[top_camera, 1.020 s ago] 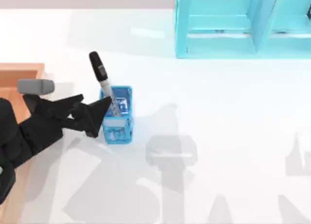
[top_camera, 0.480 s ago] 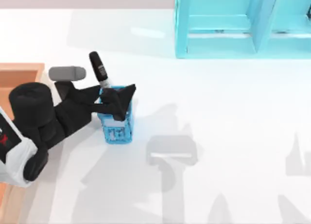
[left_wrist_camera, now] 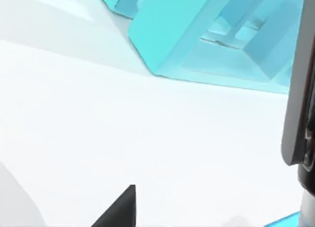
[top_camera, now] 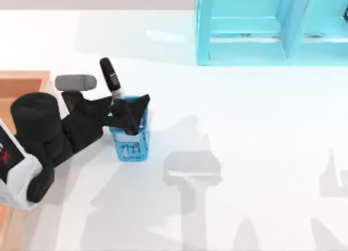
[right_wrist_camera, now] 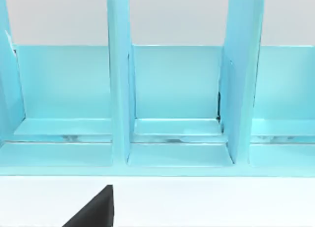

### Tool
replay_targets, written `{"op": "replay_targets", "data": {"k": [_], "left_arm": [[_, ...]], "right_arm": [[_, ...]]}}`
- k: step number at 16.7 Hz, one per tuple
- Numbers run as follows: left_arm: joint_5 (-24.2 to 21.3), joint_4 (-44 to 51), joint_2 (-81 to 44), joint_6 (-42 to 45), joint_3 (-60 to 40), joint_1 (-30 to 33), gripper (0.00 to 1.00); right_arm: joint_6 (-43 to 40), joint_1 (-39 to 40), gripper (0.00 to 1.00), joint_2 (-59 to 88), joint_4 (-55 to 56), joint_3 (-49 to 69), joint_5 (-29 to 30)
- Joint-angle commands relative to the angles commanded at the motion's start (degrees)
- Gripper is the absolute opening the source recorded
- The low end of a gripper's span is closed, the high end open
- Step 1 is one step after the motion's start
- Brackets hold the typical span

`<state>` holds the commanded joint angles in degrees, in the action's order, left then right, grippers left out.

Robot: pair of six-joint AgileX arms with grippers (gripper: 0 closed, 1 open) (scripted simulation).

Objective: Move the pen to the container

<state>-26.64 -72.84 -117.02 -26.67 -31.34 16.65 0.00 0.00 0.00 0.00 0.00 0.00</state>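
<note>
- The pen (top_camera: 112,79), a slim marker with a black labelled cap and a silver-grey barrel, stands tilted in the small blue mesh cup (top_camera: 130,138), its cap leaning up and toward the top view's left; your gripper hides its lower barrel at the cup's mouth.
- Your left gripper (top_camera: 126,108), black with 2 fingers, sits right at the cup's mouth with its fingers on either side of the barrel; you cannot tell from the top view whether they have closed on it or stand just off it.
- In the left wrist view the pen (left_wrist_camera: 301,94) rises as a dark bar close to the camera, with 1 black fingertip (left_wrist_camera: 119,211) at the frame's edge and a sliver of the cup's rim (left_wrist_camera: 283,221) beside it.
- The left arm reaches in from the table's left side, partly over the container (top_camera: 23,83), the shallow light-brown wooden box with a pale rim, which lies well apart from the pen's cup.
- The teal shelf unit (top_camera: 272,25) stands at the far side of the white table (top_camera: 244,126).
- The right wrist view faces that shelf unit (right_wrist_camera: 172,104) head-on, with 1 black fingertip (right_wrist_camera: 96,210) of the right gripper showing above the table.
</note>
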Motion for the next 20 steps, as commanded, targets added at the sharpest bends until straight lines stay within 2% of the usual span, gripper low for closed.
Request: {"op": "replay_targets", "data": {"k": [9, 20], "left_arm": [[0.0, 0.0, 0.0, 0.0, 0.0, 0.0, 0.02], [-0.34, 0.44, 1.71, 0.41, -0.63, -0.95, 0.0]], "right_arm": [[0.0, 0.0, 1.0, 0.0, 0.0, 0.0, 0.0], [0.0, 0.0, 1.0, 0.0, 0.0, 0.0, 0.0]]}}
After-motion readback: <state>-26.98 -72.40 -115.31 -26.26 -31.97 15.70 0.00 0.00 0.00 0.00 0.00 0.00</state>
